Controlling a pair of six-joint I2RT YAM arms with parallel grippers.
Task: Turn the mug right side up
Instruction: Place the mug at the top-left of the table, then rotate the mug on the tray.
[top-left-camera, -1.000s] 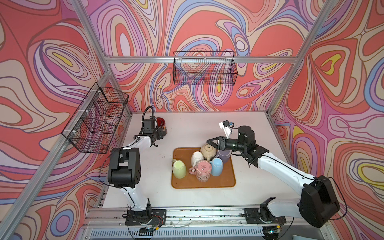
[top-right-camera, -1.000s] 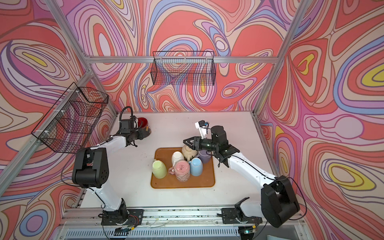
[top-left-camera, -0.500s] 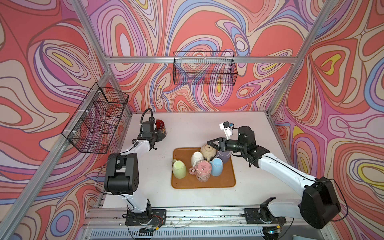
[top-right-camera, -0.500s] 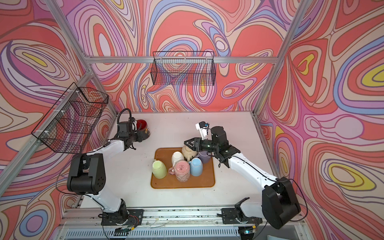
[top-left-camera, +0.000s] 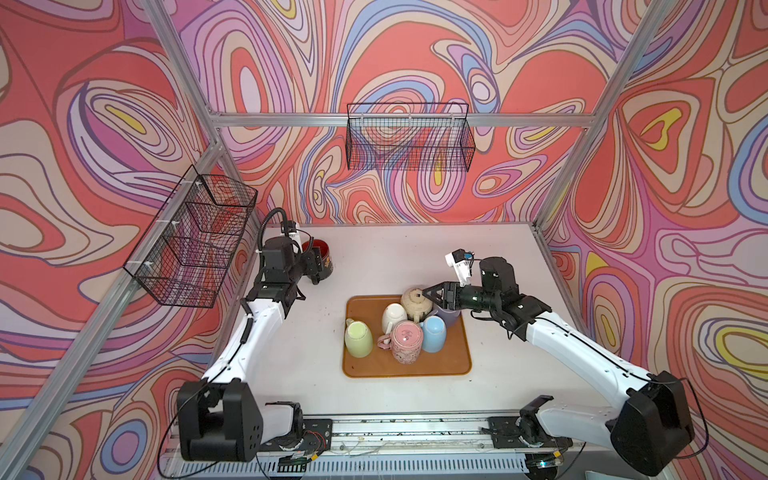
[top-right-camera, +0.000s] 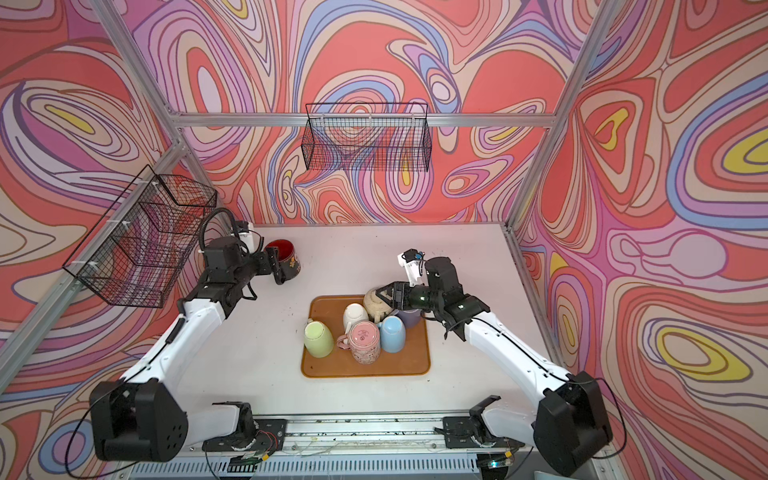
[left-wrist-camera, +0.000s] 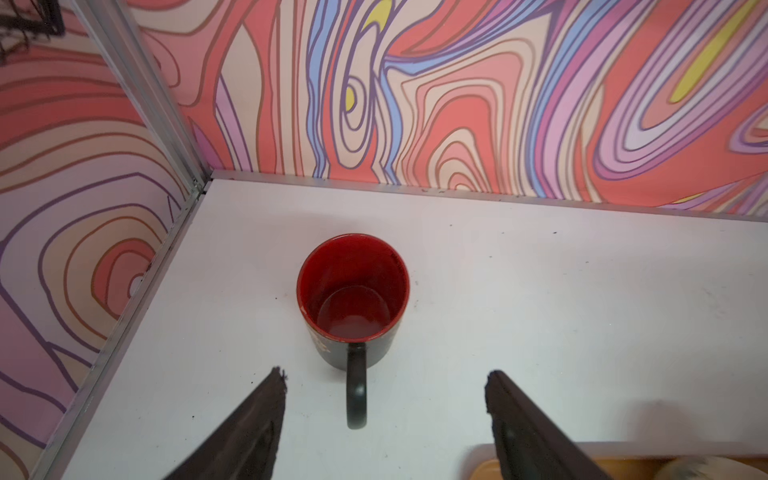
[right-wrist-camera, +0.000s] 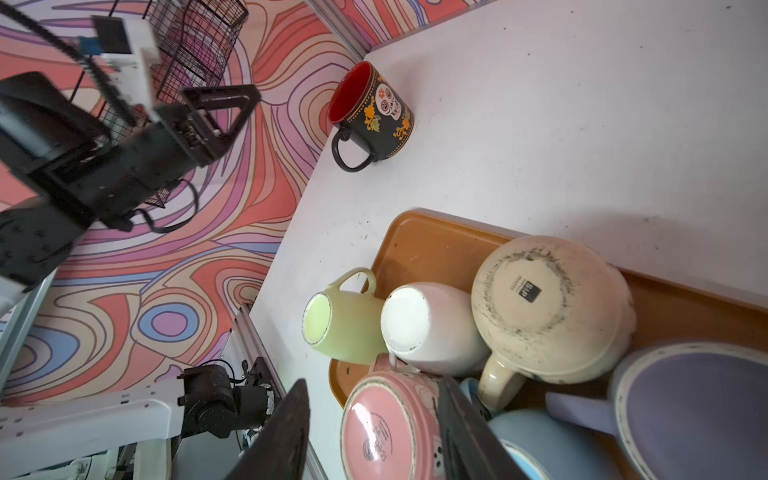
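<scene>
A black mug (top-left-camera: 322, 258) (top-right-camera: 289, 257) with a red inside and a skull print stands upright, mouth up, near the table's back left corner. Its handle (left-wrist-camera: 356, 395) points at my left gripper (left-wrist-camera: 386, 376) (top-left-camera: 315, 266), which is open, with the handle out beyond and below the fingers, clear of both. My right gripper (top-left-camera: 430, 294) (right-wrist-camera: 372, 384) hovers open over the orange tray (top-left-camera: 407, 372). In the right wrist view the pink mug's base (right-wrist-camera: 382, 432) shows between its fingers.
The tray holds several mugs, base up: green (top-left-camera: 358, 338), white (top-left-camera: 394, 318), cream (top-left-camera: 417, 303), pink (top-left-camera: 405, 340) and blue (top-left-camera: 433, 332), with a purple one (top-left-camera: 451, 318) beside them. Wire baskets hang on the left wall (top-left-camera: 195, 237) and the back wall (top-left-camera: 409, 139).
My left gripper has opened and let go of the black mug's handle; the mug stays upright on the table. The right gripper has opened a little and barely moved.
</scene>
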